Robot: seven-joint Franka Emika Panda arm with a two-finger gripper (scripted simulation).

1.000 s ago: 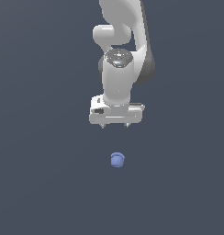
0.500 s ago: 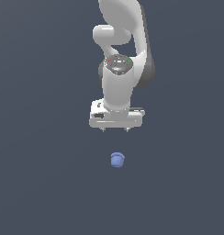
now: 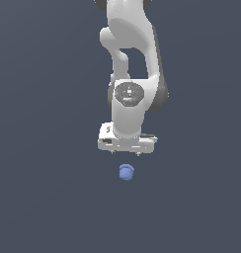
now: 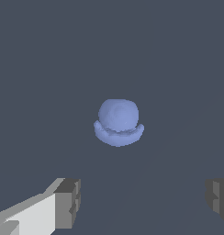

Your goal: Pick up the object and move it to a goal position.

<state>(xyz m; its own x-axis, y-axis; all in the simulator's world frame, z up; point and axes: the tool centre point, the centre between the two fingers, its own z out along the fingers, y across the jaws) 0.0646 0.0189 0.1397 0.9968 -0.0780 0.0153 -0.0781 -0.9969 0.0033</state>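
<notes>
We are in the approach step, before any grasp; the object (image 3: 126,172), a small periwinkle-blue lump with a domed top and a wider lip round its base, sits on the plain dark grey floor (image 3: 38,197), and nothing grips it; in the exterior view the gripper (image 3: 125,152) hangs just above it, apart from it, and the lump lies almost straight beneath the white hand; the wrist view shows the lump (image 4: 118,122) ahead of the two grey fingertips (image 4: 68,203), which stand wide apart with clear floor between them, so we read the hand as spread and empty; the lump is much narrower than that gap, which we judge leaves room on both sides for a close; it does not yet lie between the fingertips, and from the wrist view it seems to sit a little off the middle of the gap, though we cannot say how much of that is the camera's angle; the next move, as we judge it, calls for a straight descent with a small sideways trim so that the fingers come down on either side of the lump, low enough to catch it under the dome, and only then a close and a lift toward the goal; no goal marker shows in either view, so we cannot say where it lies; we can read no brand, label or writing anywhere, and the round dial-like face on the arm (image 3: 130,94) is too small to make out.
</notes>
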